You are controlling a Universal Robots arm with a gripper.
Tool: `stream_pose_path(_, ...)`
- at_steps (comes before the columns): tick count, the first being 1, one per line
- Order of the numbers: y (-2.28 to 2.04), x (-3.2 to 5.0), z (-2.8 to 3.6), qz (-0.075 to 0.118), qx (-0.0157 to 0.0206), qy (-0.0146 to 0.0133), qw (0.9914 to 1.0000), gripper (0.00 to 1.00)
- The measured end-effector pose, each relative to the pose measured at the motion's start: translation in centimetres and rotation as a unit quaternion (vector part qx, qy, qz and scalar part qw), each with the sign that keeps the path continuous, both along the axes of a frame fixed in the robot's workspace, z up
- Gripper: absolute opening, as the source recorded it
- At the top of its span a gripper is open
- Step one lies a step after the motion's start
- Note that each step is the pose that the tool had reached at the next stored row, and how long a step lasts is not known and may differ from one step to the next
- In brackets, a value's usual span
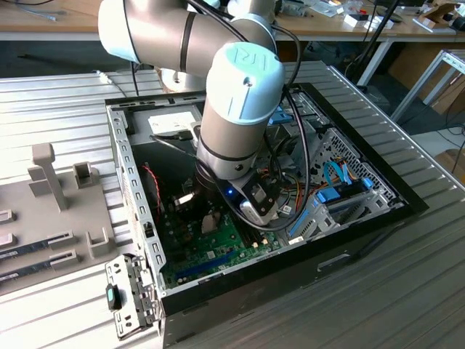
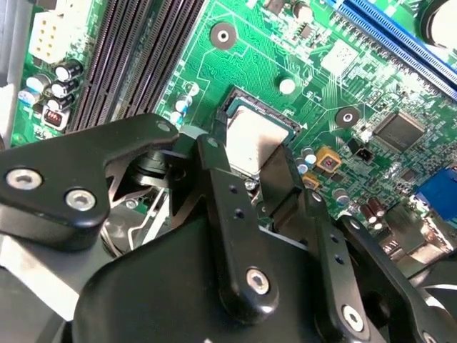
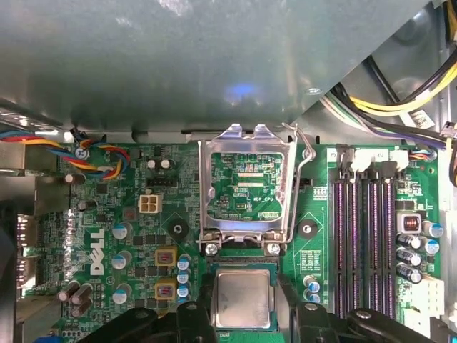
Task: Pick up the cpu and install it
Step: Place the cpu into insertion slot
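Silvery metal tops the cpu (image 3: 243,299), which sits in its socket on the green motherboard (image 3: 100,236) between the two black fingers (image 2: 230,214) of the claw (image 2: 251,161). In both wrist views the fingers stand on opposite sides of the chip, close against its edges; whether they press it cannot be told. The socket's metal retention frame (image 3: 246,187) is swung up and open just beside the chip, and dark memory slots (image 3: 364,243) run along the board nearby. In the exterior view the grey arm (image 1: 240,109) reaches down into an open black computer case (image 1: 349,240) lying on a ribbed grey tabletop (image 1: 407,291). A pale grey fixture tray (image 1: 51,196) with upright posts rests on the exterior view's left. Beyond stand wooden benches (image 1: 43,22) with scattered items, over a dark floor.
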State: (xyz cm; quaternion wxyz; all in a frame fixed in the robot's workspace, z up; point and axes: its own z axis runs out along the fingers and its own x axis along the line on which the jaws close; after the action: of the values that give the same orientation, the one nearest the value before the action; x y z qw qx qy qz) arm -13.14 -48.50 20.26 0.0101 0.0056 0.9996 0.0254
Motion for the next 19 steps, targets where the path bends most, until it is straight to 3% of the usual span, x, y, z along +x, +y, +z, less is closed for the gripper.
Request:
stream_pose_path(4, -0.01, 0.00, 1.23, 0.000, 0.0025, 0.0001, 1.00000, 0.46)
stream_pose_path(5, 0.00, 0.10, 1.28, 0.000, 0.0027, 0.0005, 1.00000, 0.46)
stream_pose_path(8, 0.02, 0.72, 1.29, 0.000, 0.0028, 0.0047, 0.99999, 0.46)
stream_pose_path(10, 0.03, 1.79, 1.29, 0.000, 0.0028, 0.0104, 0.99994, 0.38)
stream_pose_path(13, 0.04, 2.62, 1.41, 0.000, 0.0027, 0.0136, 0.99990, 0.20)
stream_pose_path(15, 0.14, 2.98, 1.93, 0.000, 0.0028, 0.0141, 0.99990, 0.11)
stream_pose_path(17, 0.20, 3.46, 2.08, 0.000, 0.0028, 0.0157, 0.99987, 0.11)
stream_pose_path(19, 0.23, 4.51, 2.13, 0.000, 0.0029, 0.0198, 0.99980, 0.11)
